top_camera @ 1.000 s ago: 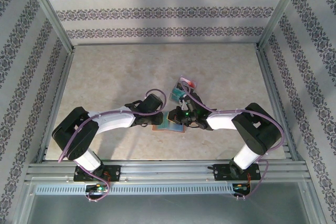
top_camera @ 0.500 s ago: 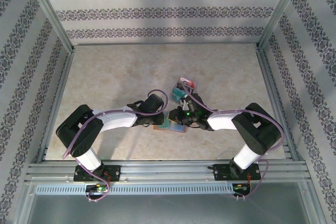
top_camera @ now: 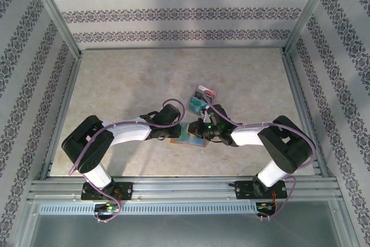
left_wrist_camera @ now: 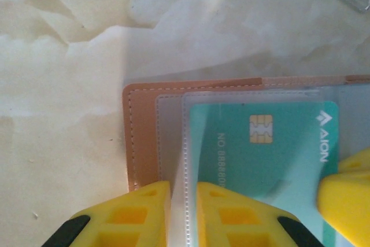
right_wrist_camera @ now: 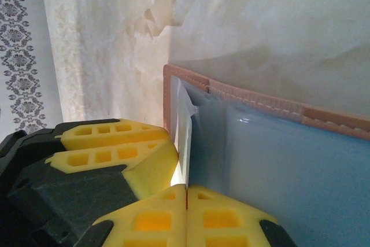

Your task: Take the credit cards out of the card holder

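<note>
**Card holder** (top_camera: 188, 139): lies open on the surface (top_camera: 127, 79), toward the near edge, between the two grippers. It has a brown border, grey-blue panels and a clear sleeve (left_wrist_camera: 173, 143).

**Teal card** (left_wrist_camera: 260, 148): chip side up, lying inside the card holder's clear sleeve.

**Left gripper** (top_camera: 175, 133): fingers (left_wrist_camera: 124, 215) narrow, either side of the edge of the clear sleeve at the card holder's end.

**Right gripper** (top_camera: 198, 133): fingers (right_wrist_camera: 228, 221) pressed together on a pale sheet (right_wrist_camera: 184, 143) that stands edge-on from the card holder. Whether it is sleeve or card cannot be told.

**Clear tray** (top_camera: 198, 98): just beyond the card holder. It holds a second teal card (top_camera: 193, 106) and a red card (top_camera: 211, 92).
</note>
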You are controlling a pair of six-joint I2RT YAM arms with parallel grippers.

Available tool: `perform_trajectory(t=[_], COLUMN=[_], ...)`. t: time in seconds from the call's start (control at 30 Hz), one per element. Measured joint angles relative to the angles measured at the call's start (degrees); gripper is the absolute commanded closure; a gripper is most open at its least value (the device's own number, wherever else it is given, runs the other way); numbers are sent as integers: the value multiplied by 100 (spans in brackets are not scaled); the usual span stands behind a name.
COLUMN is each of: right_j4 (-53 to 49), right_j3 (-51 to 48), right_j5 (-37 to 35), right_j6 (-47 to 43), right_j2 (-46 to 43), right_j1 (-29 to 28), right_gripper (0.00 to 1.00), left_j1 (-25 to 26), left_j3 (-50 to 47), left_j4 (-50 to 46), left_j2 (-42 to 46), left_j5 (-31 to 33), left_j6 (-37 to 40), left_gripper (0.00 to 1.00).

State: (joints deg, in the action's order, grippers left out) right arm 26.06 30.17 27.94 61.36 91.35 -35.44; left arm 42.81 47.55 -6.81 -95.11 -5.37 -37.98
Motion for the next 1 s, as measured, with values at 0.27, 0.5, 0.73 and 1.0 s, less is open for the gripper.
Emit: perform_trajectory(t=[0.27,0.5,0.73,1.0], right_j4=[-118,-170,-319,-476], right_j3=[-63,-79,-122,-157], right_j5=[2,9,48,92], right_j6=[-44,-92,-175,-282], right_j2=[-74,-199,-262,-382], right_j1=[96,109,195,291], right_gripper=[90,92,92,93], left_j1=[0,0,0,0], left_j3=[-15,-17,-17,-17], left_j4=[-2,-2,2,4], left_j2=[-11,-17,-22,-48], left_j5=[0,0,-2,-2], left_j6=[0,-2,-4,-22], left_gripper=[82,83,84,86])
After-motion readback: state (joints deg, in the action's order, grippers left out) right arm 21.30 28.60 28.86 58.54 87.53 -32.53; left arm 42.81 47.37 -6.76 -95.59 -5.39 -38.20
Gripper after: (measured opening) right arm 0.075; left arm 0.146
